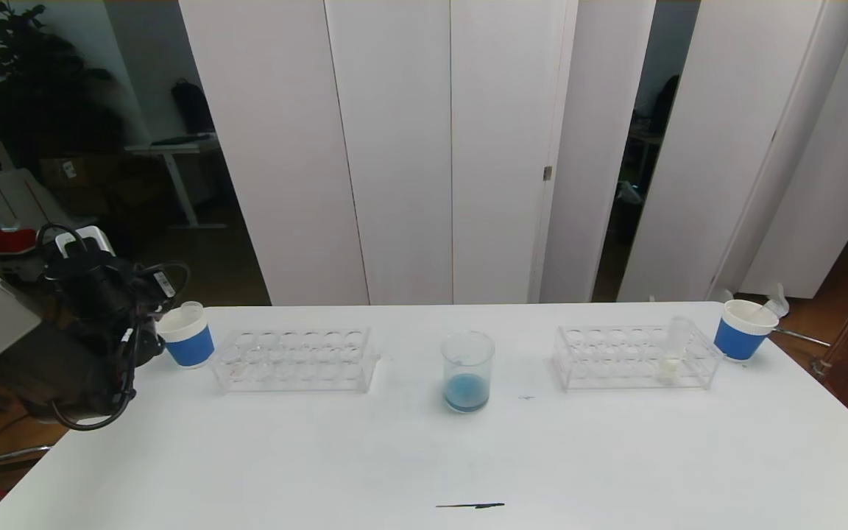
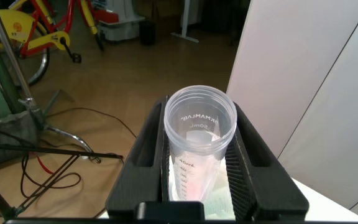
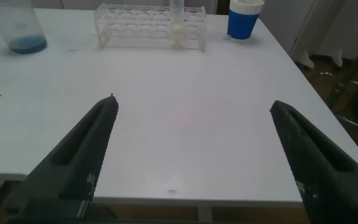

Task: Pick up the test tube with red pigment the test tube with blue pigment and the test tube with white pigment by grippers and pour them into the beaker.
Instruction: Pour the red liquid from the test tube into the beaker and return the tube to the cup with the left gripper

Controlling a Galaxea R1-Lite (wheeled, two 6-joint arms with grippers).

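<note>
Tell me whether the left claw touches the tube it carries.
Touching. The left wrist view shows the left claw shut on the tube, fingers pressed against its sides.

white table (image 1: 321, 456), two racks (image 1: 295, 359), beaker (image 1: 467, 370), cups (image 1: 742, 329)

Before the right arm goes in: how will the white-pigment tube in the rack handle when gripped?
The test tube with white pigment looks slim, clear and smooth, so probably slippery and crushable. It stands leaning in the rack, so it may catch when lifted. Little pigment: likely light.
</note>
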